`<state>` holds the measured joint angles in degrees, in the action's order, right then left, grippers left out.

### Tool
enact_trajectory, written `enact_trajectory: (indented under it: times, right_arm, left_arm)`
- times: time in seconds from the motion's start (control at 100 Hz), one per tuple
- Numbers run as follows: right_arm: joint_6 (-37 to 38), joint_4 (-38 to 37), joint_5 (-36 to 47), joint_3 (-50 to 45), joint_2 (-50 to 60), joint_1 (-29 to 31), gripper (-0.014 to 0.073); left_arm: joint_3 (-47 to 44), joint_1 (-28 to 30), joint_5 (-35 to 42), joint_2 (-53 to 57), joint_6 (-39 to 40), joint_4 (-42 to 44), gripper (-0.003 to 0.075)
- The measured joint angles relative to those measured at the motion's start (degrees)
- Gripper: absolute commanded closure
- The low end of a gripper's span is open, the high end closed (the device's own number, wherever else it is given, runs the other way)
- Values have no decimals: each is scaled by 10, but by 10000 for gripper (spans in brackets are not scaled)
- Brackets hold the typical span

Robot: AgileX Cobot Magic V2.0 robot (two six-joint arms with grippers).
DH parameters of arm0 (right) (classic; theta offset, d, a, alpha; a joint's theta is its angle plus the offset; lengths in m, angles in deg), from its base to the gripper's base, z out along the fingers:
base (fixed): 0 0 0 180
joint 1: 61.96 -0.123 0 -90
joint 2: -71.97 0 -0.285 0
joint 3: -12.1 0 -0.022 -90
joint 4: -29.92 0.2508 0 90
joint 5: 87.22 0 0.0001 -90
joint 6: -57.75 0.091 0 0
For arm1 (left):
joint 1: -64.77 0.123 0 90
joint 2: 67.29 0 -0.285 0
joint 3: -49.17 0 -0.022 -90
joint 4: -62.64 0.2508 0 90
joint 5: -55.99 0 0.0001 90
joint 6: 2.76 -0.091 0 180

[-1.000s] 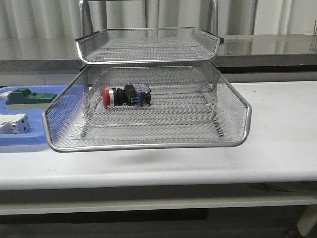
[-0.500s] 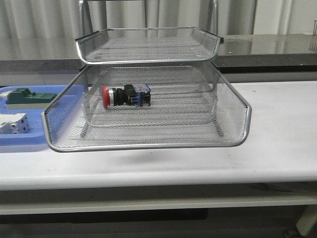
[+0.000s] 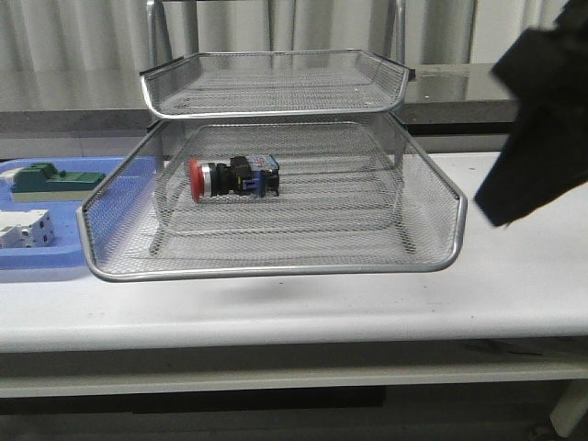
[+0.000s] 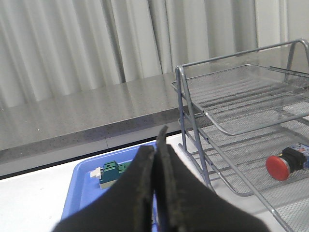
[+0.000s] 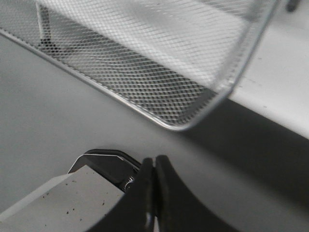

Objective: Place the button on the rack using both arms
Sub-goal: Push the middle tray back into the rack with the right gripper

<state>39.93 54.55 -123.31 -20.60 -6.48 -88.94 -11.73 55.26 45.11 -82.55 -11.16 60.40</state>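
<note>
Both my right hand (image 5: 153,193) and left hand (image 4: 155,188) are pressed together and empty, the button (image 3: 234,177) lies in the rack (image 3: 276,266)'s pulled-out lower tray, and a careless push could roll it.

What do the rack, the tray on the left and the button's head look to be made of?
The rack: shiny silver wire mesh on a chrome-like frame, apparently metal. The blue tray: smooth, opaque, matte, probably plastic. The button: glossy red head, likely plastic, behind it a silvery collar, possibly metal.

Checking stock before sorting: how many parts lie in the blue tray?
At least 3: a green block and a white piece at the blue tray's far side, a white block nearer. The tray's left end is out of frame.
</note>
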Motion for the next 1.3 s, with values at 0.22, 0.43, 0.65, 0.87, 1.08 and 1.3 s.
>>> enact_trajectory:
  times: [0.22,0.43,0.65,0.87,1.08,1.3]
  right_arm:
    - [0,2,65,0,-108,-97,661]
    - [0,2,128,1,-171,-153,661]
    - [-1,-15,175,24,-221,-158,661]
    - [-1,-38,167,68,-269,-164,661]
    - [-2,-66,155,131,-312,-149,661]
    - [-3,-98,182,198,-353,-90,661]
  left_arm:
    - [0,0,0,0,0,0,741]
    - [0,0,0,0,0,0,741]
    - [0,0,0,0,0,-1,741]
    - [0,0,0,0,0,-1,741]
    - [0,0,0,0,0,-1,741]
    - [0,0,0,0,1,-1,741]
